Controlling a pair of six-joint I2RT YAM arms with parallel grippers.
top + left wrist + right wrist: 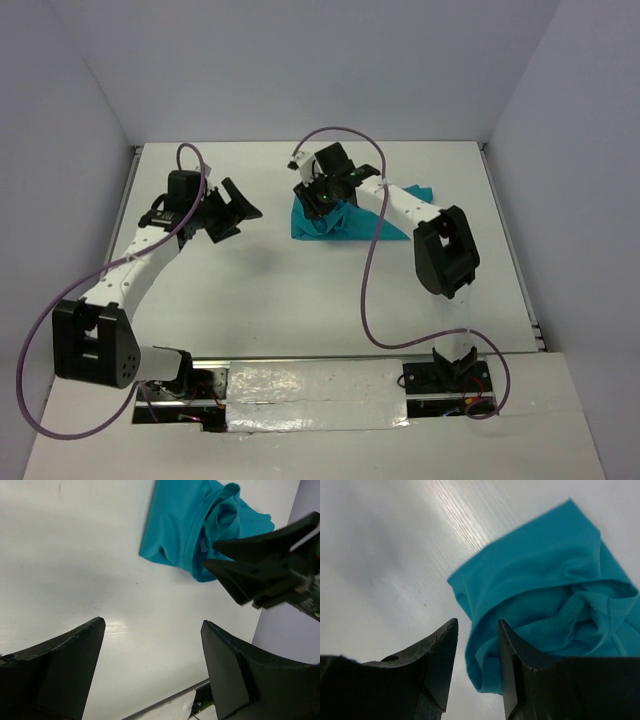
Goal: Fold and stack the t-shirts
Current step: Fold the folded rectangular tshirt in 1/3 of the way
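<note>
The crumpled teal t-shirt [310,226] lies near the far edge of the desk [300,290]. The jaws of the right gripper [477,624] stand slightly apart above it; the left gripper [152,621] has its jaws spread wide.

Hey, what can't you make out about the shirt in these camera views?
Top view: the right arm covers much of the t-shirt, hiding its folds.
Right wrist view: the picture's right edge and the right claw cut off the shirt's side and lower part.
Left wrist view: the white tag is too small to read.
</note>
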